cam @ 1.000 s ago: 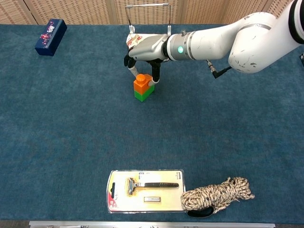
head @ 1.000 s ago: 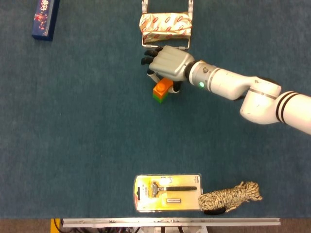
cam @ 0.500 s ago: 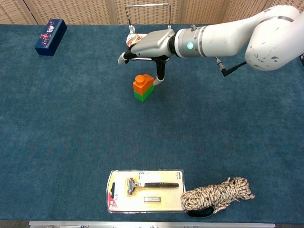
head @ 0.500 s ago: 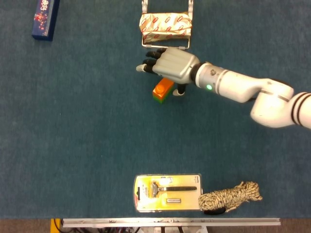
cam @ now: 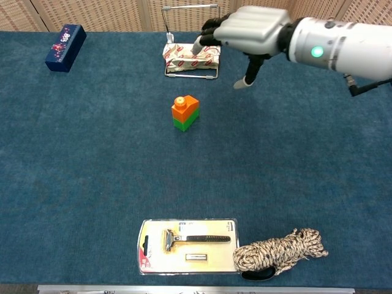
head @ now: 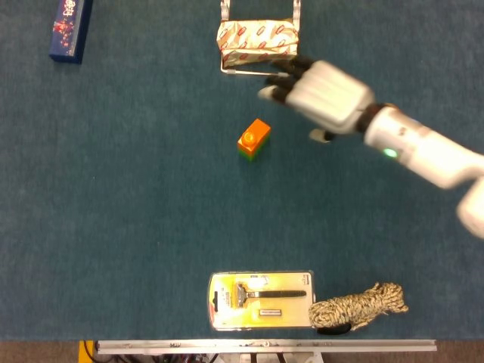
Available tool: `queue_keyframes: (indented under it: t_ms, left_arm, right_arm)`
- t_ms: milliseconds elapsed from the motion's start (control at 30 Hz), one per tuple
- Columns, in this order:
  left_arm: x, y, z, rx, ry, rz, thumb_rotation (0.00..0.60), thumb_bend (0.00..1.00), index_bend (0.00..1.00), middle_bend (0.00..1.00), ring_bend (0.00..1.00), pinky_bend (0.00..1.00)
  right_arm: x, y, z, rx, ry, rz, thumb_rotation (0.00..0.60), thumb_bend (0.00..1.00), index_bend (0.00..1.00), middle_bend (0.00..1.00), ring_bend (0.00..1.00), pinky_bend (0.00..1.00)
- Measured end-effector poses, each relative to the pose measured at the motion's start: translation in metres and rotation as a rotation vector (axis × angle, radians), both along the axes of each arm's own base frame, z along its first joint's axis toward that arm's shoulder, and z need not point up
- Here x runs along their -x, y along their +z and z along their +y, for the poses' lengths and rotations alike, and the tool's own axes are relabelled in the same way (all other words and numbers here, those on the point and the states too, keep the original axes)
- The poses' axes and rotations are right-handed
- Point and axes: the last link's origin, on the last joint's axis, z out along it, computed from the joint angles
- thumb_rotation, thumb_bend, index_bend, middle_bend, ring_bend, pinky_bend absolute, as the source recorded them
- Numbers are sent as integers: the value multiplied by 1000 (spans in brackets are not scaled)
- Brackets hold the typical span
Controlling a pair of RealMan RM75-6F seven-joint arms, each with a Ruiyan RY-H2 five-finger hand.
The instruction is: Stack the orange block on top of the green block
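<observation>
The orange block (head: pixel 255 134) (cam: pixel 184 106) sits on top of the green block (head: pixel 249 153) (cam: pixel 184 121) on the blue cloth, free of any hand. My right hand (head: pixel 321 94) (cam: pixel 245 29) hovers raised to the right of and behind the stack, open, fingers spread, holding nothing. My left hand shows in neither view.
A wire rack holding a red-and-white wrapped packet (head: pixel 257 41) (cam: pixel 190 56) stands behind the stack. A dark blue box (head: pixel 71 26) (cam: pixel 65 46) lies at the far left. A razor in a yellow blister pack (head: pixel 261 300) (cam: pixel 188 245) and a coil of rope (head: pixel 358 306) (cam: pixel 279 252) lie near the front edge.
My right hand has let go of the orange block, spread its fingers, and lifted away to the right. The orange block stays on the green block.
</observation>
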Motion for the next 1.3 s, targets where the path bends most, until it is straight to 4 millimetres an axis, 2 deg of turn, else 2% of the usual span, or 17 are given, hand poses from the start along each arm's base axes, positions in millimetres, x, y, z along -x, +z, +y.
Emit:
queue_keyframes:
  t_ms: [267,467,767,1000,1300]
  left_arm:
    - [-17,-18,5,15,-46,-3,600,213,441,287,86,219]
    - [-27,-29,7,30,-76,2,600,214,441,288,86,220]
    - [-38,-38,10,31,-119,3,600,214,425,289,87,220]
    - [-38,-43,10,30,-128,-7,600,214,424,290,87,221]
    - [-34,-49,7,52,-113,-3,600,214,424,294,87,222]
  right_arm:
    - [56,64,39,254,-154,-74,600,143,201,177,24,151]
    - [95,93,70,366,-244,-108,600,142,201,177,24,151]
    - [141,116,116,526,-329,-164,600,142,206,178,23,152]
    - [169,121,153,652,-410,-190,600,142,212,179,24,152]
    - [188,126,175,691,-455,-274,600,142,212,179,24,152]
